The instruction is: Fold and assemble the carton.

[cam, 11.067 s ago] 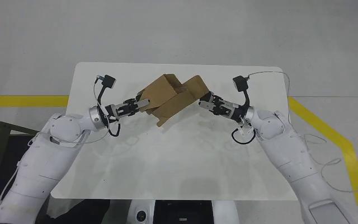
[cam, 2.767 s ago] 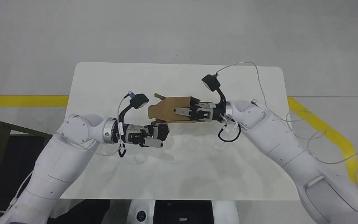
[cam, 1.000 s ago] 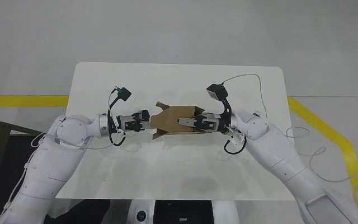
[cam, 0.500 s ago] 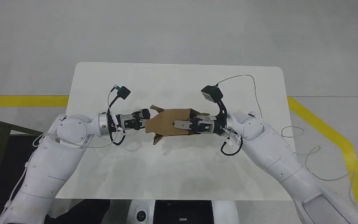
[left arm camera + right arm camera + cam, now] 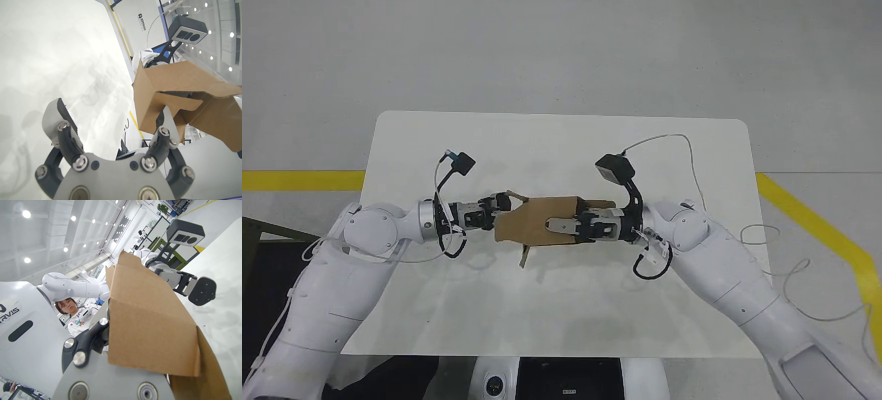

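**Q:** Where was the carton (image 5: 537, 222) found?

**A:** It was held over mid-counter (image 5: 442, 300), one wall pinched in the right gripper's (image 5: 567, 224) jaws. The left gripper's (image 5: 112, 106) jaws were spread, one finger (image 5: 166, 121) touching an end flap (image 5: 181, 103).

**Q:** What was advised for the fold?

**A:** It was judged that the flap should be pushed along its crease, with the pinch kept firm against skew.
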You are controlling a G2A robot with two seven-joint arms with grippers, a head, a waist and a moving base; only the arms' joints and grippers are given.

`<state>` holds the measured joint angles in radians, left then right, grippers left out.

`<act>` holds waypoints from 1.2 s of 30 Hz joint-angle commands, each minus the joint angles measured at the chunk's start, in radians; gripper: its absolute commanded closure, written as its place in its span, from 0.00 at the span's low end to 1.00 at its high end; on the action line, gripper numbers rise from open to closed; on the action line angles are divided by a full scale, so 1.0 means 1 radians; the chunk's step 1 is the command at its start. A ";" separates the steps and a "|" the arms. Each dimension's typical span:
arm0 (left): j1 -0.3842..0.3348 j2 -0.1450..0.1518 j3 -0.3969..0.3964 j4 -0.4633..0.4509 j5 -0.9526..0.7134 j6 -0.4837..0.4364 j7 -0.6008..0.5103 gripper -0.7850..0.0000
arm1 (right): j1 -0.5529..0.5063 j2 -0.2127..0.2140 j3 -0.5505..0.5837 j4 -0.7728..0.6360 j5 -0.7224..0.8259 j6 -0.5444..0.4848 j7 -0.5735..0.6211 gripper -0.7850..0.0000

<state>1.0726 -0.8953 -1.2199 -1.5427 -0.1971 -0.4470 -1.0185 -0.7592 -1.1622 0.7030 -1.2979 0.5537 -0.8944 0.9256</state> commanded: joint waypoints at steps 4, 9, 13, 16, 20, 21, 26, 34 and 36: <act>-0.002 -0.001 -0.002 0.009 -0.012 0.002 0.005 0.00 | 0.001 -0.001 -0.007 -0.002 0.006 0.001 0.001 1.00; -0.002 -0.002 -0.008 0.017 -0.028 0.008 0.008 0.00 | 0.002 -0.001 -0.013 0.000 0.010 0.000 0.000 1.00; -0.001 -0.002 -0.011 0.018 -0.032 0.008 0.008 0.00 | 0.003 -0.001 -0.016 0.000 0.013 -0.001 -0.001 1.00; -0.002 -0.002 -0.010 0.015 -0.035 0.011 0.004 0.00 | 0.004 -0.002 -0.020 0.000 0.013 0.000 0.000 1.00; -0.002 -0.003 -0.009 0.015 -0.037 0.012 0.001 0.00 | 0.006 -0.003 -0.026 0.000 0.012 0.000 0.000 1.00; -0.002 -0.004 -0.009 0.015 -0.038 0.012 0.001 0.00 | 0.007 -0.004 -0.027 0.000 0.011 -0.001 -0.001 1.00; -0.003 -0.004 -0.009 0.016 -0.038 0.014 -0.002 0.00 | 0.012 -0.005 -0.031 0.003 0.009 0.000 0.000 1.00; -0.002 -0.005 -0.008 0.017 -0.036 0.018 -0.003 0.00 | 0.016 -0.008 -0.038 0.005 0.006 -0.001 -0.001 1.00; -0.001 -0.006 -0.008 0.018 -0.040 0.019 -0.002 0.00 | 0.018 -0.008 -0.039 0.006 0.006 0.000 0.000 1.00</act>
<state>1.0712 -0.9011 -1.2281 -1.5252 -0.2345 -0.4287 -1.0207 -0.7422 -1.1700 0.6645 -1.2923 0.5592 -0.8954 0.9246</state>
